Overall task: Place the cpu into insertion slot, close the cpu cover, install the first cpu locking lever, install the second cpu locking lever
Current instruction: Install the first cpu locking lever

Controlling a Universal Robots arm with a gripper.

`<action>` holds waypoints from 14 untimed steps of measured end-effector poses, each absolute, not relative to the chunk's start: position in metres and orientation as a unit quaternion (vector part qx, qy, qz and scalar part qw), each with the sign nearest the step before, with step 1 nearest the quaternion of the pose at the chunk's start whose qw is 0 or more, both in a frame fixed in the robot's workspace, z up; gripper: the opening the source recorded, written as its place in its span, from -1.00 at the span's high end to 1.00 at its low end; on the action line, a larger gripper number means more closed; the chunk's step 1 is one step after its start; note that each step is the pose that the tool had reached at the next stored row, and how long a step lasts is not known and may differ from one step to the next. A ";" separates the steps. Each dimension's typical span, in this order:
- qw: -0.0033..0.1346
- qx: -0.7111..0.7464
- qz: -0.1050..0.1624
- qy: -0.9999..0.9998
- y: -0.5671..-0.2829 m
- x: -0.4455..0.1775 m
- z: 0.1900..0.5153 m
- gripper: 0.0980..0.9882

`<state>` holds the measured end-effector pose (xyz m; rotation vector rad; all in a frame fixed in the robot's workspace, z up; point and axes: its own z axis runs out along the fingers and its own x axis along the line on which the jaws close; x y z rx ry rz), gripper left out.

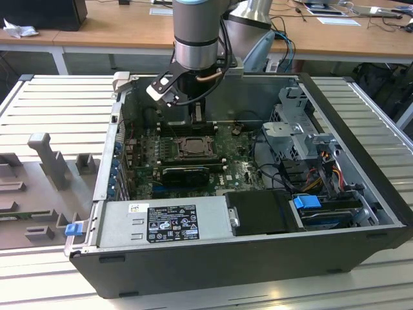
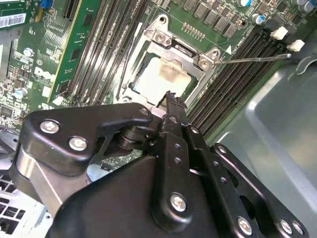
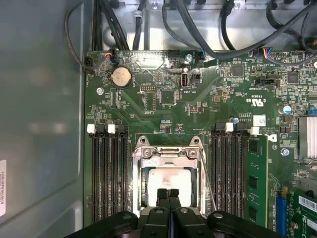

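My gripper (image 3: 168, 193) has its jaws pressed together on nothing, tips hanging over the insertion slot (image 3: 140, 188). The cpu (image 3: 168, 179) lies in that slot, framed by the cpu cover (image 3: 168, 154). Memory slots (image 3: 106, 173) crowd both sides of the slot, and a thin locking lever (image 2: 252, 59) juts out over them.

Lab: open PC case (image 1: 245, 265), desks (image 1: 116, 29)
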<state>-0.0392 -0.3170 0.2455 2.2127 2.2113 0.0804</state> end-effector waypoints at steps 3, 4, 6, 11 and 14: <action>0.006 0.707 0.026 0.707 -0.317 -0.039 0.255 0.98; 0.007 0.707 0.025 0.707 -0.317 -0.039 0.258 0.98; 0.007 0.707 0.025 0.707 -0.317 -0.039 0.262 0.98; 0.006 0.670 0.025 0.742 -0.317 -0.039 0.262 0.98; 0.006 0.647 0.024 0.762 -0.317 -0.039 0.262 0.98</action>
